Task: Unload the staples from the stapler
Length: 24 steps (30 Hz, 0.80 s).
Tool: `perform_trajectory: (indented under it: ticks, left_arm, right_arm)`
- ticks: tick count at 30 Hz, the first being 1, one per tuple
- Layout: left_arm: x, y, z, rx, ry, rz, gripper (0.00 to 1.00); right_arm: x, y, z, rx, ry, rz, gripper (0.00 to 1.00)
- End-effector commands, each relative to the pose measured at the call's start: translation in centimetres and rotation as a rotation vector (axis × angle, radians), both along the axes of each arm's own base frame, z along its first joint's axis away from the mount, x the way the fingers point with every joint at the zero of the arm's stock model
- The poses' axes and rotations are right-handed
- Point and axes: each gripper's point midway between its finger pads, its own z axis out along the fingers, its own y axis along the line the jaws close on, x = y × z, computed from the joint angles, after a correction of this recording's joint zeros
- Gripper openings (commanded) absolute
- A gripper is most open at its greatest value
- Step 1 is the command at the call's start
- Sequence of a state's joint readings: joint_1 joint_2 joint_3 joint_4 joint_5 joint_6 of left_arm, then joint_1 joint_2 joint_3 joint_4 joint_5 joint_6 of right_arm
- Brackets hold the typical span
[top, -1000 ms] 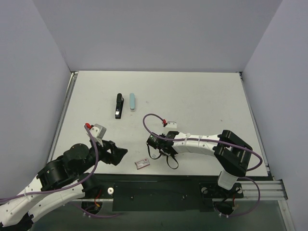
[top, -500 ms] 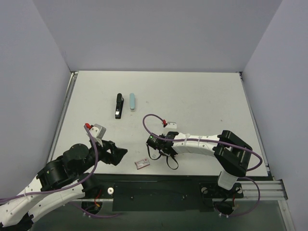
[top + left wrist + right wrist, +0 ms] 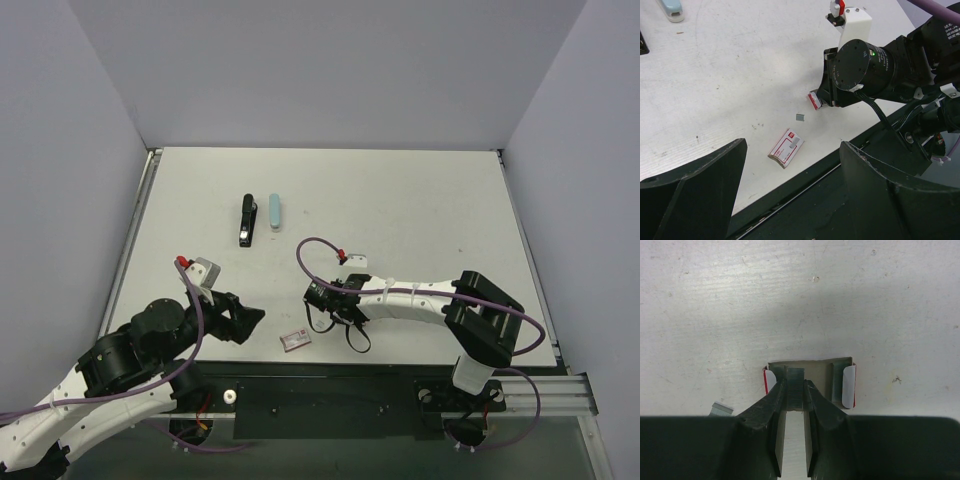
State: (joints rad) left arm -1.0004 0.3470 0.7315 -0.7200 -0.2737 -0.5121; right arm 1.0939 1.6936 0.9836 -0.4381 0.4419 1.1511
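The black stapler point(image 3: 245, 220) lies left of centre on the table, away from both arms; only its tip shows at the left edge of the left wrist view point(image 3: 642, 45). My right gripper point(image 3: 322, 298) points down over a small open staple-box tray point(image 3: 822, 377). Its jaws point(image 3: 795, 386) are shut on a grey strip of staples point(image 3: 795, 377) standing in that tray. The tray's red edge also shows in the left wrist view point(image 3: 814, 99). My left gripper point(image 3: 245, 322) is open and empty, high over the table's near edge.
A pale blue oblong bar point(image 3: 274, 212) lies just right of the stapler. A red-and-white staple-box sleeve point(image 3: 296, 340) lies near the front edge, between the arms. A small loose piece of staples point(image 3: 800, 117) lies left of the tray.
My right gripper has stayed in place. The left arm, stapler and box sleeve have not moved.
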Motion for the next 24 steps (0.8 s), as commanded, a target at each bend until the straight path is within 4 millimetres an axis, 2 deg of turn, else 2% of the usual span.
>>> perform_trajectory:
  ticks: [1, 13, 24]
  left_arm:
    - [-0.04, -0.09, 1.03, -0.036, -0.021, -0.003, 0.86]
    - [0.01, -0.09, 1.04, -0.033, -0.021, -0.002, 0.86]
    - [0.01, -0.1, 0.97, -0.032, -0.021, -0.002, 0.86]
  right_arm:
    - [-0.13, -1.71, 0.23, -0.062, -0.017, -0.013, 0.09]
    - [-0.02, -1.85, 0.09, -0.07, -0.018, -0.018, 0.13]
    - [-0.11, -1.7, -0.12, -0.07, -0.008, -0.018, 0.23]
